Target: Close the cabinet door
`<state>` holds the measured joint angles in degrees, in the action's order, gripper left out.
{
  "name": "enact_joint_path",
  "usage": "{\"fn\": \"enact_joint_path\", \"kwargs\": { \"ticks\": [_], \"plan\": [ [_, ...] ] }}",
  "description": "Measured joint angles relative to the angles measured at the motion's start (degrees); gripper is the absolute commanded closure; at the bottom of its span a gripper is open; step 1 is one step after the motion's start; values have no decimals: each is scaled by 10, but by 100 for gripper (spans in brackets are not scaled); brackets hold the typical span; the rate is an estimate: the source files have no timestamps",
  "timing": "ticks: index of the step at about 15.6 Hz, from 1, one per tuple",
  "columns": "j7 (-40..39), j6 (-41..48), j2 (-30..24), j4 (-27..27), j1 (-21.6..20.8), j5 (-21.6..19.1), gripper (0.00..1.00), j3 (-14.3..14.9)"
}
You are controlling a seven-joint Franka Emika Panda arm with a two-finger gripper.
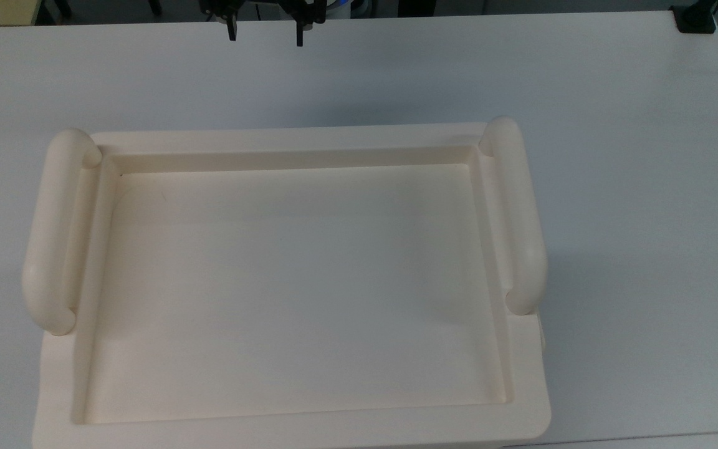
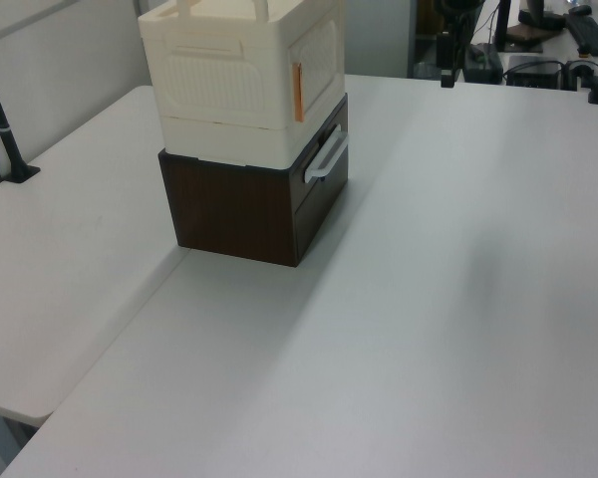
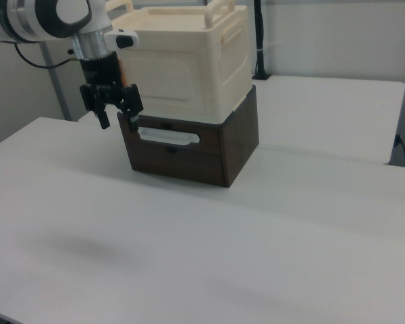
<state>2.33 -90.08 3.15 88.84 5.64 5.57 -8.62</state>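
The cream cabinet (image 1: 296, 274) has a recessed tray top and two rounded handles (image 1: 53, 231). It stands on a dark drawer unit. The cabinet door (image 2: 319, 60) lies flush with the cabinet front (image 3: 172, 77), with an orange mark (image 2: 297, 92) on its edge. My gripper (image 1: 265, 34) is open with nothing between its fingers, beyond the cabinet's far side at the top view's upper edge. In the right view the gripper (image 3: 118, 123) hangs just left of the door side, level with the drawer unit's top. The gripper (image 2: 447, 72) also shows at the far end of the table.
The dark brown drawer unit (image 2: 239, 209) under the cabinet has a grey bar handle (image 3: 169, 138). The white table (image 2: 429, 299) stretches wide around them. A black post (image 2: 5, 129) stands at the left view's left, and a black clamp (image 1: 695, 19) sits at the top view's upper right corner.
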Motion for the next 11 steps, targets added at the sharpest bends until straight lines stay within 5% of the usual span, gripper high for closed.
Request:
{"fn": "enact_joint_path", "kwargs": {
  "ticks": [11],
  "plan": [
    [4, -5, 1, 6, -52, 0, 0, 39]
  ]
}}
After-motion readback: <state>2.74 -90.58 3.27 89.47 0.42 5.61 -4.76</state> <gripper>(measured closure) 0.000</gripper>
